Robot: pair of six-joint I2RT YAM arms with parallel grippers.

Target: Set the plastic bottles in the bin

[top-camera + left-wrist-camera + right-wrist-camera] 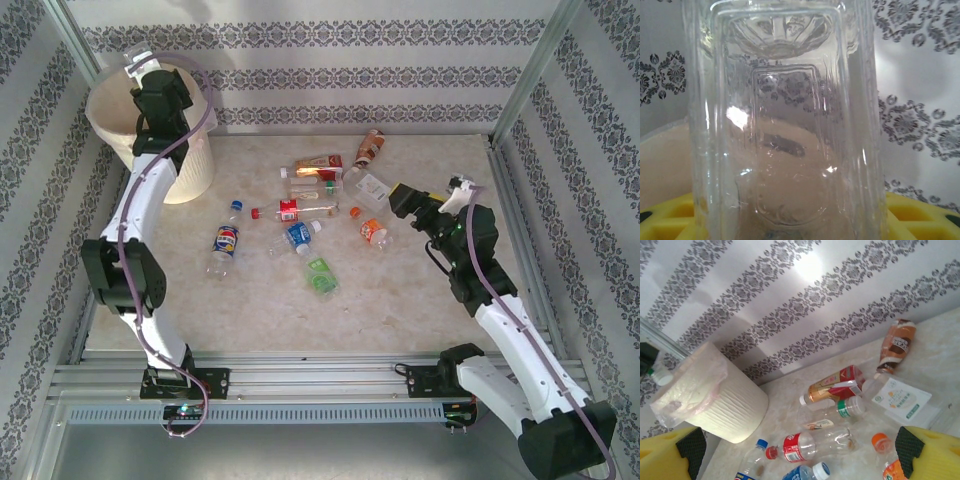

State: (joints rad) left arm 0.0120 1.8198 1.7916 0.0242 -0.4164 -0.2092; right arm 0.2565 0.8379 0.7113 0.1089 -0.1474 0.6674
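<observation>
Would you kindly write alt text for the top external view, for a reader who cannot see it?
The left gripper holds a clear bottle over the bin at the far-left corner of the table. Several labelled bottles lie scattered mid-table, and the open right gripper hovers just right of them.

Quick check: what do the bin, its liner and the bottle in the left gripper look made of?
The bin: cream-white, matte, finely ribbed wall; looks like moulded plastic. The liner: thin translucent film, crinkled over the rim; likely a plastic bag. The bottle: clear, glossy, wallpaper showing through, moulded panels; probably plastic, though the look alone leaves glass open.
</observation>
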